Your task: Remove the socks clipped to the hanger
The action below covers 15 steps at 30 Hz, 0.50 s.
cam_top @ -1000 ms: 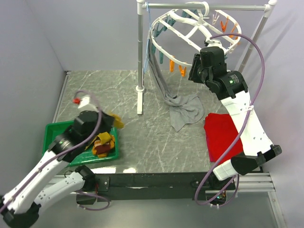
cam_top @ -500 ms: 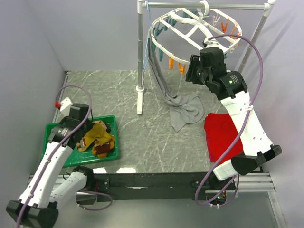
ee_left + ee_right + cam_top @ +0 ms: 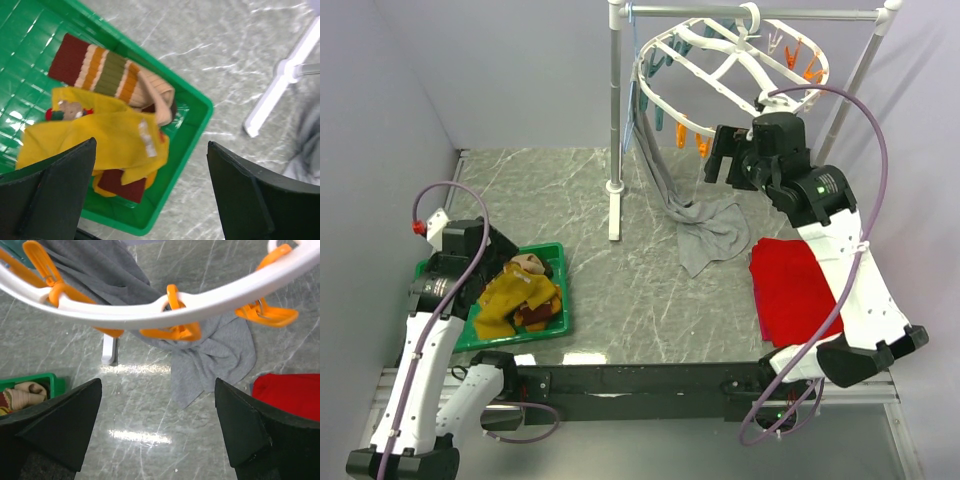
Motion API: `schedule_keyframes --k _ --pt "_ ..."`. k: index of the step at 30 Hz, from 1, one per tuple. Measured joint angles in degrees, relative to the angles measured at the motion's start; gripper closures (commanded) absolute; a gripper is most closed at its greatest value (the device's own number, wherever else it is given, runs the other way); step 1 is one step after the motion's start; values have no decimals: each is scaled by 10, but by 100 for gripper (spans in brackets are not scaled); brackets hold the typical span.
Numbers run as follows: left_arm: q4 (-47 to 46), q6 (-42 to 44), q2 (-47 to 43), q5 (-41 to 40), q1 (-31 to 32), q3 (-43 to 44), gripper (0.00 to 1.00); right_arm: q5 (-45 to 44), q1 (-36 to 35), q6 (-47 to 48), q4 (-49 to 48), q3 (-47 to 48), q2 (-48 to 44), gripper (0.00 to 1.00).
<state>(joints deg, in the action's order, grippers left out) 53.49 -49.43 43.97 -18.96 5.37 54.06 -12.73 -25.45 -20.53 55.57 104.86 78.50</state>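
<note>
Since the socks (image 3: 515, 295) lie in the tray (image 3: 199, 111) at eight o'clock and the hanger (image 3: 125, 316) at one o'clock shows bare clips (image 3: 172, 331), removal looks done; left gripper (image 3: 150, 175) and right gripper (image 3: 157, 425) stand spread.

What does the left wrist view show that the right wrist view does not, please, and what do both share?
Only left wrist, clearly: the mustard-yellow fabric sock and the maroon, orange and green striped sock. Only right wrist: the rim of the round white plastic hanger, its orange clips holding nothing, and the flat red cloth. Both: the green plastic tray, the tan ribbed sock, the limp grey tank top, the white rack foot and the grey marble tabletop.
</note>
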Motion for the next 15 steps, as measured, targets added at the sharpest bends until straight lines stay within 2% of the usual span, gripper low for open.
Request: schedule_keyframes --k 5,10,13,15 --pt "-12 6 3 30 0 30 4 2 0 0 13 -5 -25 0" --pt "-79 5 -2 132 2 22 4 10 0 -8 14 -60 -86 0" --pt "-132 -2 -15 178 30 -3 4 24 0 -21 8 -118 -141 0" --pt "-158 -9 -14 186 79 -14 4 46 0 -38 -3 -174 -189 0"
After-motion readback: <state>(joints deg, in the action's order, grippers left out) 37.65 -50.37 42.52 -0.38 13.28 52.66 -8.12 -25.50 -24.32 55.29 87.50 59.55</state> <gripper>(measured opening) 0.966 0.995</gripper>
